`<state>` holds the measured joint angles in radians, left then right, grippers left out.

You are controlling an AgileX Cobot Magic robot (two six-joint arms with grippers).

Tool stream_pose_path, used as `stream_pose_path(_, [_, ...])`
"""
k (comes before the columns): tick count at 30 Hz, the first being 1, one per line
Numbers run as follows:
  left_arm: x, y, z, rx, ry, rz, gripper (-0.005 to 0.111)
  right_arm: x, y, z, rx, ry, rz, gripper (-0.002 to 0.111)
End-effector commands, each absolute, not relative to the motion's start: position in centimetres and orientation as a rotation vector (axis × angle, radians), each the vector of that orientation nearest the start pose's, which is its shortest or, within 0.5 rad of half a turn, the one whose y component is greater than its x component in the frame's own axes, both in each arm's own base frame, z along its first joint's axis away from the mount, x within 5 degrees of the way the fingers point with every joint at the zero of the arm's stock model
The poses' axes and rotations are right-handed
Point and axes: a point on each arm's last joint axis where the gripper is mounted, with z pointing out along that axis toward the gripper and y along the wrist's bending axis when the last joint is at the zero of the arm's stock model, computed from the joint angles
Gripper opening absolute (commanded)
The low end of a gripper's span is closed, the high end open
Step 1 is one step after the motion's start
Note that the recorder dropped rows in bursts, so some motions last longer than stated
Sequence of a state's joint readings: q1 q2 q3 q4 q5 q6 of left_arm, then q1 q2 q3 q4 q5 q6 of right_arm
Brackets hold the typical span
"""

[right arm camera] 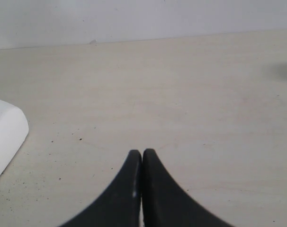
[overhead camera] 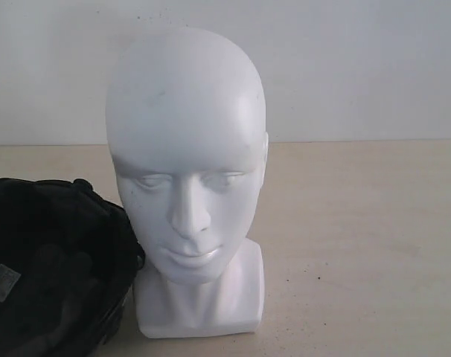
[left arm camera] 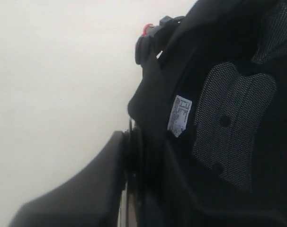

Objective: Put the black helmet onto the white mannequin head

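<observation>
None of the placing is done: the helmet (overhead camera: 54,260) is lying just beside the head (overhead camera: 184,149), the left gripper (left arm camera: 142,139) is pinching its rim, and the right gripper (right arm camera: 142,153) is hovering closed and empty near the head.

Looking like robot lab or test bench. Pale wood-grain table (overhead camera: 359,245) running back to plain white wall (overhead camera: 359,67), top carrying small dark specks. Props standing on it: glossy white head (overhead camera: 184,149) on square base, helmet (overhead camera: 54,253) lying just beside. Black right gripper (right arm camera: 142,158) hanging low over table, showing robot rig working here. Same table and wall appearing in right wrist view.
</observation>
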<state>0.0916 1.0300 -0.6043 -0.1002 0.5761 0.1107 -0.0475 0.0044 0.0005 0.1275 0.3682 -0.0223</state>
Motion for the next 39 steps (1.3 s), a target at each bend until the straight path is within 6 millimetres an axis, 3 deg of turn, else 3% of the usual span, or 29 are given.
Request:
stream_pose_path(1, [20.3, 1.2, 24.4, -0.128, 2.453, -0.062, 0.004, 5.3, 0.1, 18.1, 0.098, 1.834, 0.067, 0.000])
stream_pose_path(12, [21.0, 1.3, 24.2, -0.100, 2.482, -0.053, 0.007, 5.3, 0.1, 18.1, 0.098, 1.834, 0.067, 0.000])
stream_pose_path(14, [21.2, 1.2, 24.8, -0.096, 2.489, -0.057, 0.014, 5.3, 0.1, 18.1, 0.098, 1.834, 0.067, 0.000])
stream_pose_path(19, [21.4, 1.2, 25.8, -0.089, 2.507, -0.066, 0.049, 5.3, 0.1, 18.1, 0.098, 1.834, 0.067, 0.000])
stream_pose_path(21, [21.3, 1.2, 25.8, -0.088, 2.514, -0.067, 0.055, 5.3, 0.1, 18.1, 0.098, 1.834, 0.067, 0.000])
stream_pose_path(31, [21.2, 1.1, 25.8, -0.092, 2.527, -0.072, 0.055, 5.3, 0.1, 18.1, 0.098, 1.840, 0.067, 0.000])
stream_pose_path(35, [20.3, 0.7, 27.2, -0.100, 2.460, -0.124, 0.055, 5.3, 0.1, 18.1, 0.098, 1.840, 0.067, 0.000])
stream_pose_path(39, [18.4, -0.8, 30.0, 0.102, 2.388, -0.248, 0.055, 5.3, 0.1, 18.1, 0.098, 1.840, 0.067, 0.000])
